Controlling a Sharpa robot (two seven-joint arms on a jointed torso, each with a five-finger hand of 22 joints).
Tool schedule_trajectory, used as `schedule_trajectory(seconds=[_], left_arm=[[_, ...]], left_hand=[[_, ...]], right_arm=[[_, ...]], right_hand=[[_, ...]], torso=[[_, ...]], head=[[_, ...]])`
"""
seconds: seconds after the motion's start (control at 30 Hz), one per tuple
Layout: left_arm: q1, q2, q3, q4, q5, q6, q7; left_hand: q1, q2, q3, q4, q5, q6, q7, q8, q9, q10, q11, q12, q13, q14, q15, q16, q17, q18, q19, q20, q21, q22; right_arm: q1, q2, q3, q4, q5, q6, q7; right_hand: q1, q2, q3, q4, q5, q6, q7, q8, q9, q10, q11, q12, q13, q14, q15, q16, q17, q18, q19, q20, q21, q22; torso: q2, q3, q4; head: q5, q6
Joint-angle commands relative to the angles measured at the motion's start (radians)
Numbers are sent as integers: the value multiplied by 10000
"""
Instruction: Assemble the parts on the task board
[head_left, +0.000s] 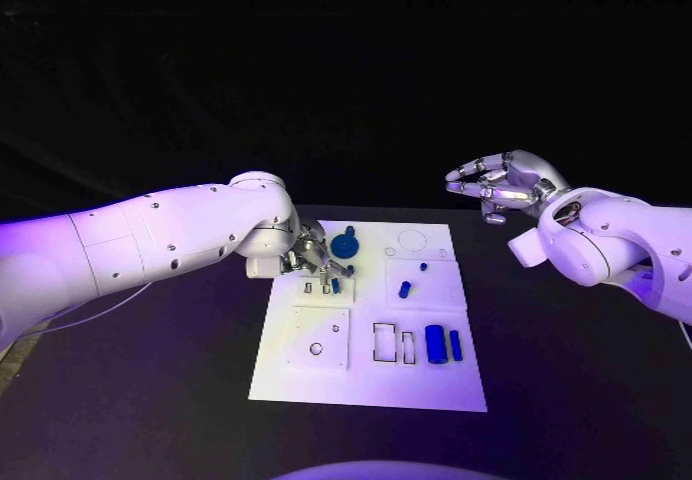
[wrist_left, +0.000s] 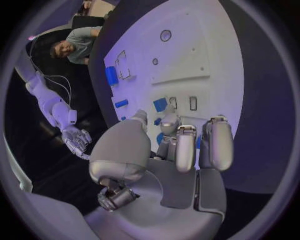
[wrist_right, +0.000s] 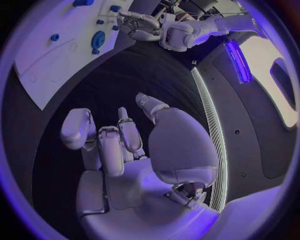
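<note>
Left hand (head_left: 306, 256): left of centre in the head view, at the upper left corner of the task board (head_left: 296, 385), fingers pointing down and to the right over the board's top edge.
Left fingers (wrist_left: 185, 146): in the left wrist view they stand side by side, curled forward, tips well above the board; whether they pinch anything I cannot tell.
Nearest part: a small blue piece (head_left: 335, 286) sits just below and right of the fingertips, upright in the picture, its long axis running up and down the frame.
Round blue part (head_left: 345, 244): just right of the left hand, near the board's top edge, almost touching the fingers in the picture.
Key relation: both these parts lie to the right of the left hand and far from the right one, so the left arm looks the likely one to act.
Other parts: a short blue piece (head_left: 405, 290) at board centre; two upright blue bars (head_left: 436, 344) at lower right.
Right hand (head_left: 498, 186): upper right of the frame, raised off the board, well apart from it, fingers curled inward around nothing.
</note>
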Motion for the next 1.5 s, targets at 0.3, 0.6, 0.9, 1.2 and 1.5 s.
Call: schedule_trajectory(seconds=[0.3, 0.6, 0.9, 1.2, 1.5], left_arm=[[-70, 165, -17, -145, 128, 303, 13], [-96, 264, -16, -207, 152, 215, 32], [-127, 314, -15, -273, 182, 156, 28], [-167, 348, -15, -321, 423, 86, 6], [-179, 372, -15, -385, 584, 12, 13]], left_hand=[[16, 134, -47, -25, -28, 62, 15, 6, 17, -83, -37, -51, -33, 974, 82, 31, 2386, -86, -2, 91, 27, -4], [314, 278, 68, -31, -26, 73, -1, 17, 42, -101, -52, -58, -46, 974, 68, 32, 2388, -88, -3, 83, 38, 16], [941, 390, 617, -43, -22, 24, -6, -59, 35, -141, -64, -84, -88, 977, 56, 37, 2397, -88, -12, 71, 45, 31], [1105, 304, 889, -44, -22, 38, -4, -85, 30, -150, -64, -85, -93, 974, 56, 31, 2390, -86, -20, 70, 43, 27], [1204, 244, 1151, -38, -21, 32, 4, -122, 19, -204, -58, -136, -166, 974, 60, 30, 2389, -86, -26, 73, 41, 26]], right_arm=[[2, -35, 2, 21, -135, 66, -7], [1, -24, 2, 23, -142, 62, 4], [-7, 15, 1, -5, -143, 82, 19], [-12, 22, -1, 0, -156, 101, 33], [-12, 19, -4, 6, -213, 139, -7]], right_hand=[[-115, -38, -54, 63, 37, -82, 24, 48, 21, -29, -4, -36, 6, 617, -63, -35, 601, 39, -65, -25, -81, -25], [-123, -30, -61, 77, 21, -87, 23, 57, 25, -23, -4, -31, 13, 618, -62, -35, 604, 39, -67, -24, -85, -26], [-122, -16, -59, 85, 19, -89, 22, 64, 27, -29, -5, -37, 5, 616, -62, -37, 598, 42, -75, -24, -98, -38], [-104, 30, -43, 98, 27, -93, 20, 82, 35, -26, -8, -34, 8, 613, -64, -43, 585, 44, -79, -24, -106, -40], [-97, 45, -38, 104, 31, -93, 18, 93, 39, -12, -9, -21, 24, 613, -65, -43, 588, 42, -74, -24, -100, -32]], torso=[[-2, 2, -6], [-12, 3, 11], [-7, 4, 17], [-9, 9, 13], [-20, 12, 17]], head=[[-46, -40], [-80, -84], [-85, -120], [-112, -164], [-122, -189]])
